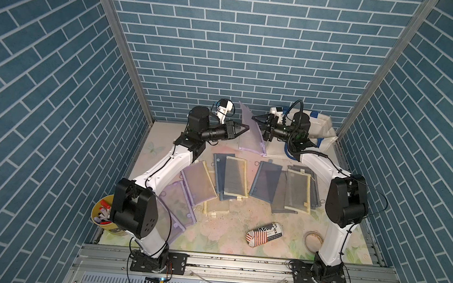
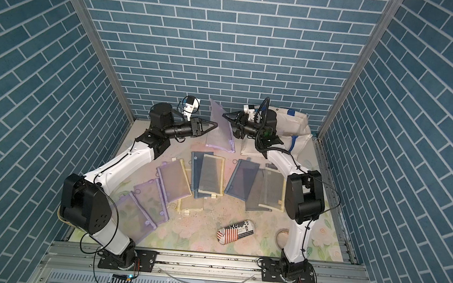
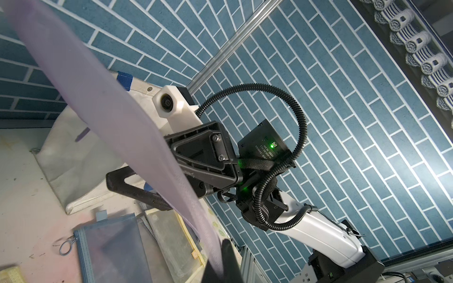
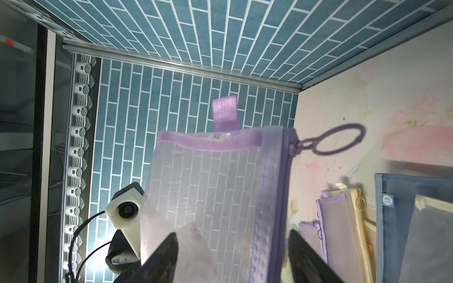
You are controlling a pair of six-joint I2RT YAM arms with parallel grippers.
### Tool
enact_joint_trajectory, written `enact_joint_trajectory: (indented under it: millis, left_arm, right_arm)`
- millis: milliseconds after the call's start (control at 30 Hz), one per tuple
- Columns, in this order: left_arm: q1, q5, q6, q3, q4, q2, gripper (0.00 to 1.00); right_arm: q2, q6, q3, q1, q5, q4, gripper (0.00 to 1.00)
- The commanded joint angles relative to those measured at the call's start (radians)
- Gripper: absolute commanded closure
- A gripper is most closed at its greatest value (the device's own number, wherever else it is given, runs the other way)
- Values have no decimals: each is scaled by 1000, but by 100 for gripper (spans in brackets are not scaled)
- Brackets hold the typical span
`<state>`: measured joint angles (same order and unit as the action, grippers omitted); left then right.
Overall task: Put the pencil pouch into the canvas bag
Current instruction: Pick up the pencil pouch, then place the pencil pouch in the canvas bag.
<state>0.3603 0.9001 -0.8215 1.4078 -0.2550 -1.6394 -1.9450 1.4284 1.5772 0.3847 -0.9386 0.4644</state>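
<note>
Spare pouches (image 1: pixel 234 180) flat on table (image 1: pixel 225 241), near front. Farther back, purple pencil pouch (image 1: pixel 249 134) held upright. Left gripper (image 1: pixel 246 127) pinched tight on it. Right gripper (image 4: pixel 232 234) fingers apart, one each side of pouch. Canvas bag (image 1: pixel 323 127) at back, behind right gripper.

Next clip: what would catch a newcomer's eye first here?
A purple mesh pouch stands out, held upright at the far middle, pinched by the left hand, with the right hand open around its zipper edge. The canvas bag lies in the far right corner; more pouches lie fanned across the table.
</note>
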Motion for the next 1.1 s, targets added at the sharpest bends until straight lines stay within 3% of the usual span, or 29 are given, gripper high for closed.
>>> enact_joint_trajectory:
  millis: [0, 200, 400, 467, 533, 633, 667, 700, 833, 967, 1067]
  left_arm:
    - [-3, 12, -20, 3, -63, -21, 100]
    - [-22, -16, 1, -29, -46, -18, 100]
    - [-53, -45, 27, -32, 4, -15, 100]
    - [-56, -69, 44, -29, 32, -11, 89]
    - [-57, -102, 61, -27, 63, -7, 59]
    - [-57, -164, 104, -29, 137, 9, 24]
    - [-57, -192, 123, -33, 166, 18, 5]
    - [-57, -232, 149, -32, 216, 24, 1]
    - [-55, -344, 247, -28, 380, 38, 1]
    - [-42, -430, 343, -28, 508, 52, 1]
    - [-16, -504, 422, -26, 584, 64, 1]
  right_arm:
    - [-9, 52, 0, -3, -19, 78, 41]
    - [-20, 62, 36, -2, -29, 95, 66]
    - [0, 41, 29, -15, -14, 70, 100]
    - [19, -15, 37, -20, -6, -17, 100]
    - [58, -131, 56, -27, 25, -181, 100]
    - [116, -310, 123, -44, 123, -449, 100]
    - [127, -335, 144, -53, 148, -492, 100]
    - [135, -357, 169, -58, 165, -517, 100]
    - [135, -487, 331, -83, 308, -740, 100]
    - [112, -534, 495, -112, 557, -916, 100]
    - [110, -471, 569, -117, 820, -1012, 100]
